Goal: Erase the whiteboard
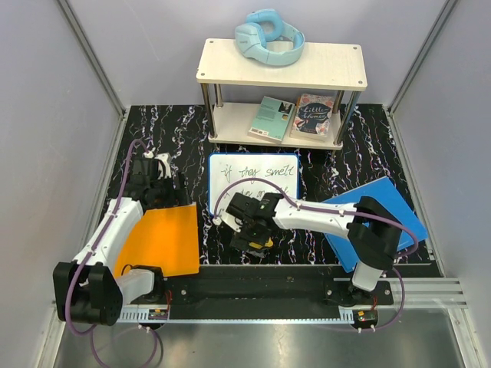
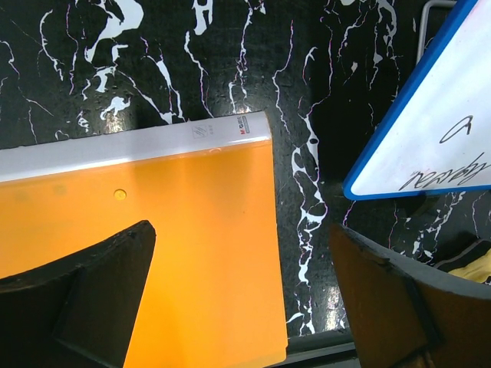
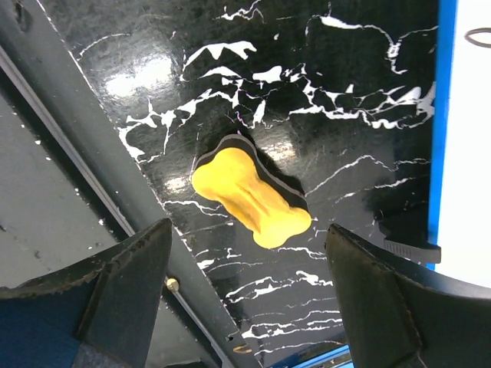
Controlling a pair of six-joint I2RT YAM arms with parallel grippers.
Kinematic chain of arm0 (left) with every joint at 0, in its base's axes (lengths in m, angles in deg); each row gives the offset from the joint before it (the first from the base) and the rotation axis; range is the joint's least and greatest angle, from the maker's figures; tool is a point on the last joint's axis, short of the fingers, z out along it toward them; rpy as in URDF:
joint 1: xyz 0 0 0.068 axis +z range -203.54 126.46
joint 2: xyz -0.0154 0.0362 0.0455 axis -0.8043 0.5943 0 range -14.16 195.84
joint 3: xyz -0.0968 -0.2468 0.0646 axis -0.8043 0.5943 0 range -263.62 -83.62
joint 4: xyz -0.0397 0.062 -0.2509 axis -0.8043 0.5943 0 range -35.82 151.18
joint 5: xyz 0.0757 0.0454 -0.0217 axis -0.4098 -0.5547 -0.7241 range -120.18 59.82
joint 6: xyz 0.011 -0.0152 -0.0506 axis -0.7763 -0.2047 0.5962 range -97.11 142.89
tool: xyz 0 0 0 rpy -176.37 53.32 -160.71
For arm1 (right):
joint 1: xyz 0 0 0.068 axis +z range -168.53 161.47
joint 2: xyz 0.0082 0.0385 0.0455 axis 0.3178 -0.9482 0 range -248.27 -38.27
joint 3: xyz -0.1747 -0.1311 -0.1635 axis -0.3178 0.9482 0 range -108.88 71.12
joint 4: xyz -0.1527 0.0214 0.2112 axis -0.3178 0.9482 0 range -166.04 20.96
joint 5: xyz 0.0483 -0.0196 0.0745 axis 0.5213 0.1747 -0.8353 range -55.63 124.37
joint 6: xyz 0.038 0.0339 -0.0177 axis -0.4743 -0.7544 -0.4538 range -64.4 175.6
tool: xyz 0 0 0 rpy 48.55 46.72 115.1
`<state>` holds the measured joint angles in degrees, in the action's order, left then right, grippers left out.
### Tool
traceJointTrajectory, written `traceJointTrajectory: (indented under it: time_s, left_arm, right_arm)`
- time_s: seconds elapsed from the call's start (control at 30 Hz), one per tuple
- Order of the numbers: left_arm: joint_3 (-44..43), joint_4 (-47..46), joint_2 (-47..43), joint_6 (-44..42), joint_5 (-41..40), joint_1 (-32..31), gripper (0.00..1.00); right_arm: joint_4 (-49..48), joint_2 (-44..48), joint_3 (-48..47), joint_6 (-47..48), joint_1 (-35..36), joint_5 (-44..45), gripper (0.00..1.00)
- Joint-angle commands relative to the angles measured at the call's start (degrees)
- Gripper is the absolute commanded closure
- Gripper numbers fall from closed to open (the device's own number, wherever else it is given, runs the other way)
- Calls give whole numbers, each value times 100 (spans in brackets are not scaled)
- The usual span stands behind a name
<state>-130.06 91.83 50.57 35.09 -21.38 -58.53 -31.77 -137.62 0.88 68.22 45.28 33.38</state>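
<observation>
Right claw (image 3: 247,230) spread wide and empty above yellow eraser (image 3: 252,198) on marbled tabletop (image 3: 322,92), whiteboard (image 1: 257,170) bearing handwriting just beside, left claw (image 2: 242,230) open, empty, over orange panel (image 2: 176,222) edge

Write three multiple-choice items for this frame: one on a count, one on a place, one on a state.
1. How many books lie on the lower level of the shelf?
A one
B two
C four

2. Where is the yellow eraser?
A on the table, beside the whiteboard
B on the shelf
C on the whiteboard

3. How is the right gripper?
A shut on the eraser
B shut on nothing
C open over the eraser

Answers:
1. B: the top view shows a teal book and a dark one side by side.
2. A: the right wrist view shows it on black marbled surface, apart from the board's blue rim.
3. C: both fingers stand wide apart, with the eraser lying untouched below them.
</observation>
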Motion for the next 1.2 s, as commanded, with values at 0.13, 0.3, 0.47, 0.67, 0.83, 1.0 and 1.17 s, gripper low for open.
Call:
traceJointTrajectory:
  time_s: [0.13, 0.3, 0.47, 0.67, 0.83, 1.0, 1.17]
  left_arm:
    - [-120, -126, -4, -69, 166, -10, 1]
    - [-111, -144, -101, -52, 166, -19, 1]
    - [-120, -135, -57, -52, 149, -19, 1]
    - [-120, -135, -13, -43, 201, -10, 1]
    - [-120, -135, 13, -43, 219, -10, 1]
    - [-129, -144, 13, -52, 228, -10, 1]
    - [-138, -144, 13, -87, 219, -19, 1]
  right_arm:
    - [-340, -304, 63, 145, 88, 441, 12]
    - [-402, -743, 28, 74, 79, 565, 21]
    - [-516, -972, 54, -5, 79, 794, 29]
    - [-656, -1165, -121, -216, 79, 1215, 64]
    - [-674, -1446, -411, -357, 70, 1488, 66]
    - [-692, -1351, -412, -506, 53, 1409, 72]
    - [-753, -894, -421, -743, -18, 1339, 88]
